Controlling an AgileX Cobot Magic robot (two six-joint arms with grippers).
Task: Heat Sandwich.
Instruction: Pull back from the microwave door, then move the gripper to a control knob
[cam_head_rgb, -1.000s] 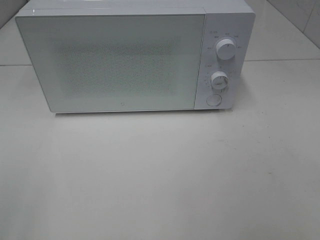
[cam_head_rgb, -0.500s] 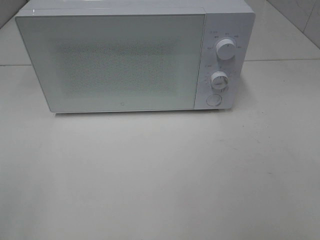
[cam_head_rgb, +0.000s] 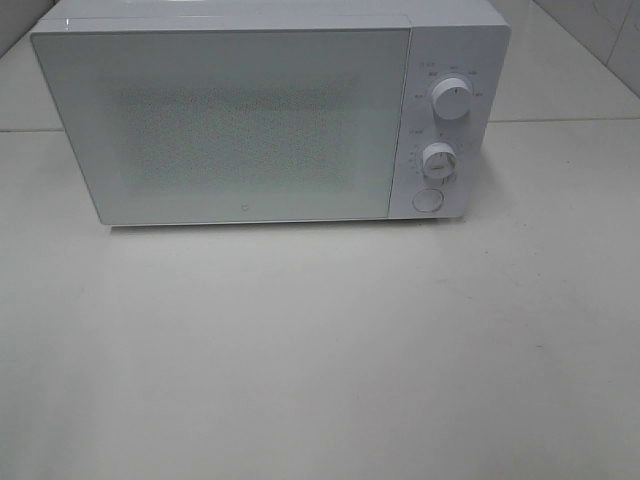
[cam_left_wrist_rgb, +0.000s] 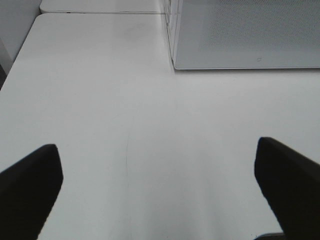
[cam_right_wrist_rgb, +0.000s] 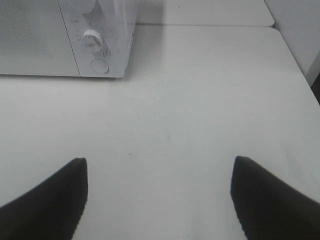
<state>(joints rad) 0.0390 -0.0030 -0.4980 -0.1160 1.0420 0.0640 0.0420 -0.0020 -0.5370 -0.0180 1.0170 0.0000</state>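
White microwave (cam_head_rgb: 270, 115) on a pale table (cam_head_rgb: 320, 360) — door (cam_head_rgb: 220, 125) shut, two dials (cam_head_rgb: 452, 100).

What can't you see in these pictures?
- Inside of the microwave: high view, the shut, dotted door hides it.
- The sandwich: in no view; maybe inside, cannot tell.
- Marks round the dials: high view, too small and blurred.
- The arms: outside the high view; wrist views cut off the open left end effector and right end effector at the edge.

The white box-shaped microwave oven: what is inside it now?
Its glass door is shut, and the dotted window shows only a pale grey haze. Anything inside is hidden behind it.
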